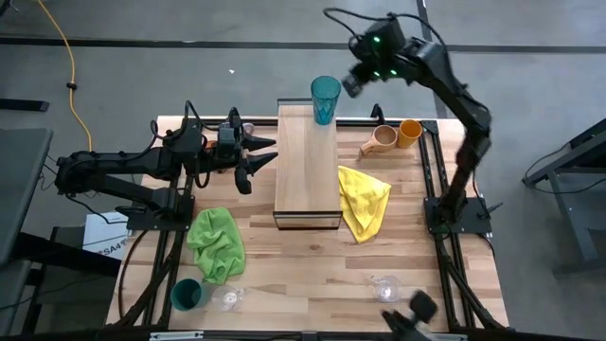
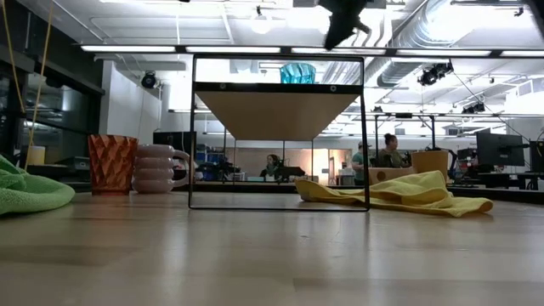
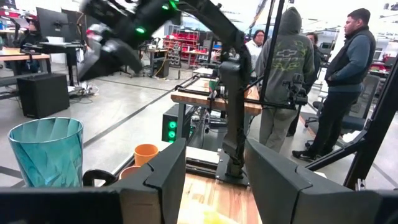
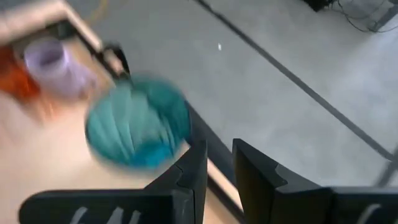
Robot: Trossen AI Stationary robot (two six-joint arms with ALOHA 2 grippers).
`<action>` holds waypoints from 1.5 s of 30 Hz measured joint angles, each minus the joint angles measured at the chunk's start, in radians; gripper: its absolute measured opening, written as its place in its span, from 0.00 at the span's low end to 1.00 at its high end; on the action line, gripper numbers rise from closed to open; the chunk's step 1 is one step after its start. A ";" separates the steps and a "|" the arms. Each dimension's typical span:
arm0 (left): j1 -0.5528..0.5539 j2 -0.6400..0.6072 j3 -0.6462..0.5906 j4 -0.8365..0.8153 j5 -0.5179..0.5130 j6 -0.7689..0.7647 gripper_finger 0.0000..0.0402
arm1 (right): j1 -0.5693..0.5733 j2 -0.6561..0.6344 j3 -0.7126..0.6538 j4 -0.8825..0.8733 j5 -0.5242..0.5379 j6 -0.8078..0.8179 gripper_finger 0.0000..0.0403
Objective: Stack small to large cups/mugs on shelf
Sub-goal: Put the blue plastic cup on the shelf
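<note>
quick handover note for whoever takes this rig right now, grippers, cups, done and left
Right gripper: raised beside the teal cup at the shelf's far end, fingers narrowly apart, empty.
Left gripper: waiting open at the shelf's left side, empty.
Done: only that teal cup is on the shelf.
Left: tan mug and orange cup right of the shelf; amber cup and lavender mug on the left; second teal cup and two clear glasses near the front edge.

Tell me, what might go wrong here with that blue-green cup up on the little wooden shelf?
The teal ribbed plastic tumbler stands right at the far end of the long light-wood shelf, so a nudge could tip it off. The right gripper hangs close beside it, empty, and a careless move could do just that.
</note>
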 joint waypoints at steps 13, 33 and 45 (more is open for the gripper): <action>0.000 0.000 0.000 0.000 0.000 0.000 0.37 | 0.045 -0.944 -1.112 0.571 -0.279 0.186 0.17; 0.001 -0.085 -0.012 -0.222 0.046 -0.032 0.37 | 0.267 -1.183 -1.549 1.232 -0.459 0.212 0.17; -0.002 -0.192 -0.255 0.083 0.061 -0.142 0.37 | 0.320 -1.183 -1.549 1.231 -0.414 0.206 0.17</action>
